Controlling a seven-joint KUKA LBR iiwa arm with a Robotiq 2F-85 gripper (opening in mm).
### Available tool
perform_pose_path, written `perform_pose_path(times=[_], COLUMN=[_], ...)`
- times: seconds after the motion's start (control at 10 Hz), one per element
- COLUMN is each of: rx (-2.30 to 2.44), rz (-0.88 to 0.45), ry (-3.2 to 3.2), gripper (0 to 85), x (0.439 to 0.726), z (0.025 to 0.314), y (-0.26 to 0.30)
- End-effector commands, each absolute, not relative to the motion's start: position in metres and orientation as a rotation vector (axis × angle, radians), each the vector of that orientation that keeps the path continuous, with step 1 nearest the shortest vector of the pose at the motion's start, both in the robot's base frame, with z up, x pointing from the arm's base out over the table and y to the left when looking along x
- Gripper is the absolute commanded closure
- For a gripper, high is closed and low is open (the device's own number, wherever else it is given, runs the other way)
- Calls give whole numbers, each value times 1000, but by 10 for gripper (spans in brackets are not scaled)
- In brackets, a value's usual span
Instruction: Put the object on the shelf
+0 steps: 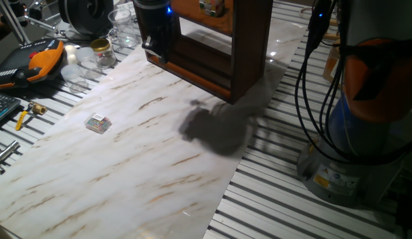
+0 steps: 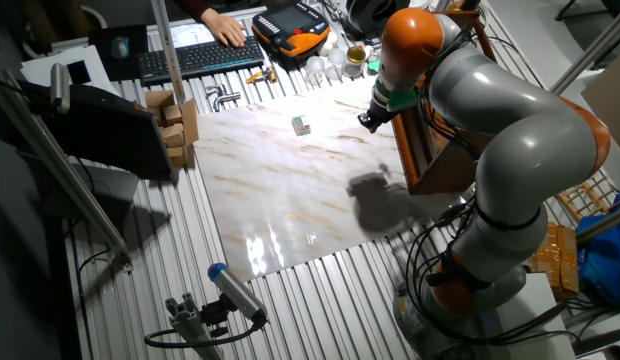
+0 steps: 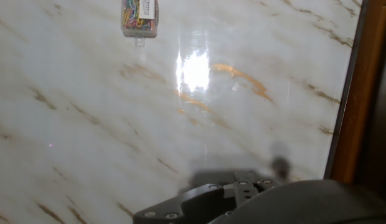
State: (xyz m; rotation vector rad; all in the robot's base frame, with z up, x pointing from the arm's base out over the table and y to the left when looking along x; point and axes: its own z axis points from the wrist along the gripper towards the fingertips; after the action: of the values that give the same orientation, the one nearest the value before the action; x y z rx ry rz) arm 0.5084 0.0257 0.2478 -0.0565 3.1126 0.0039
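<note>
White marble-patterned tabletop (image 1: pixel 126 172) sits on a slatted metal bench; the large dark-brown wooden open-frame shelf (image 1: pixel 226 46) stands at its far edge, with the black two-finger gripper (image 1: pixel 156 53) raised just in front of it, fingers closed. Small clear box of mixed coloured paper clips lies alone on the marble, well apart from gripper and shelf, and appears at the top edge in the hand view (image 3: pixel 139 17).
</note>
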Motion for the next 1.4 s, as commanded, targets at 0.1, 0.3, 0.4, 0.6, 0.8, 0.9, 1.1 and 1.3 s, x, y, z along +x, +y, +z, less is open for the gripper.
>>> perform_pose_path(times=[0.1,0.3,0.4,0.6,0.8,0.9,1.1,1.3], rx=[-63,-70,-73,-73,-73,-83,-90,-100], rz=[9,4,0,10,5,5,0,-7], ry=[3124,3128,3130,3137,3137,3142,3146,3155], gripper=[850,850,850,850,850,850,850,850], x=[508,507,507,507,507,507,507,507], z=[247,248,248,248,248,248,248,248], y=[26,27,27,27,27,26,26,26])
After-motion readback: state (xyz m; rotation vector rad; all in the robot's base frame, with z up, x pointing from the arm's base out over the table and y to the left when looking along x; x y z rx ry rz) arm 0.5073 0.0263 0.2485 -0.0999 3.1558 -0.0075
